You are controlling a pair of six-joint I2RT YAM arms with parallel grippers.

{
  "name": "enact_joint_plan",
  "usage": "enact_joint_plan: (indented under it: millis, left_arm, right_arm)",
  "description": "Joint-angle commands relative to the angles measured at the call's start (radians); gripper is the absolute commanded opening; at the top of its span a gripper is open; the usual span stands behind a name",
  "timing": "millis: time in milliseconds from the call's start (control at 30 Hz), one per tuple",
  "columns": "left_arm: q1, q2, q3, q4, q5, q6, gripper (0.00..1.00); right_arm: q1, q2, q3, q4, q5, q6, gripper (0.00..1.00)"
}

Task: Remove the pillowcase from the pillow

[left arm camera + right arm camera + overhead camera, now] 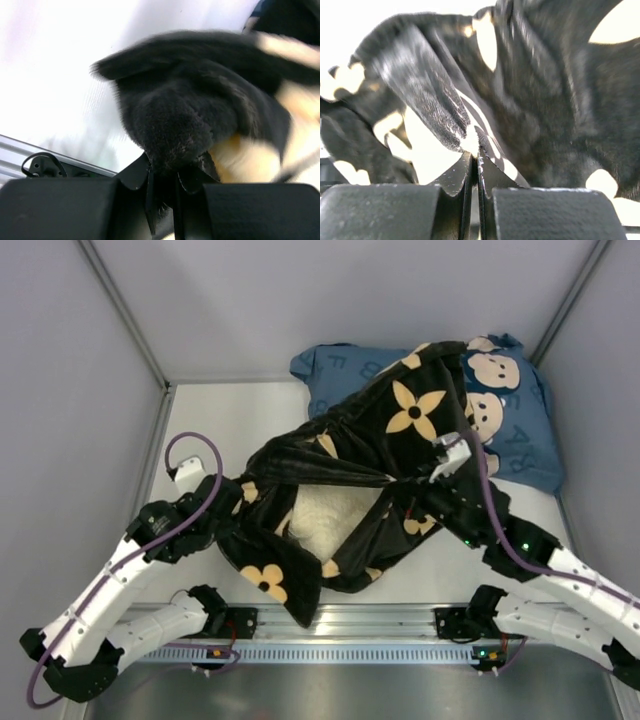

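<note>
1. Pillowcase (350, 445), a black plush fabric cover with tan four-petal flowers, is draped and bunched over the pillow (330, 518), a plain cream rectangular cushion with a nubby quilted surface.
2. The cover's mouth gapes upward in the top view, and a patch of the cream pillow shows through the gap. The rest of the pillow is hidden inside, so it is still partly in the cover.
3. Beyond the pillow, the far end of the black cover is pulled up and lies across a larger blue pillow (330, 365) printed with letters and cartoon faces.
4. On the near side of the pillow, a flap of the cover hangs towards the arm bases.
5. The left gripper (165, 195) sits just left of the pillow. Its jaws are slightly apart, with a tuft of black plush wedged between them, so it grips the cover.
6. The right gripper (476, 165) sits to the right of the pillow. Its jaws are pressed together on a fold of black and tan fabric, and the cover is stretched taut from there.
7. Both pillows rest on a pale grey table (230, 425).
</note>
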Motion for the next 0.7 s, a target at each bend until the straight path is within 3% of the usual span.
enact_joint_plan:
  millis: [0,167,367,500,600,667]
  left_arm:
    - [0.007,0.013,-0.069,-0.017,0.009,0.033,0.16]
    - [0.006,0.059,-0.17,0.106,0.131,0.064,0.1]
    - [0.006,0.002,-0.187,0.279,0.283,0.13,0.17]
    - [0.006,-0.099,-0.051,0.388,0.456,0.186,0.67]
    - [0.006,-0.122,0.057,0.396,0.52,0.208,0.89]
    - [0.006,-0.134,0.071,0.396,0.549,0.208,0.91]
  right_arm:
    - [-0.015,-0.125,0.034,-0.061,0.124,-0.032,0.0]
    - [-0.015,-0.205,0.046,-0.134,0.132,-0.035,0.0]
    - [-0.013,-0.125,0.014,-0.148,-0.01,-0.038,0.0]
    - [-0.015,-0.05,-0.047,-0.082,-0.06,-0.003,0.0]
    - [-0.013,0.003,-0.067,-0.052,-0.081,0.004,0.0]
    - [-0.013,0.034,-0.069,-0.049,-0.094,0.007,0.0]
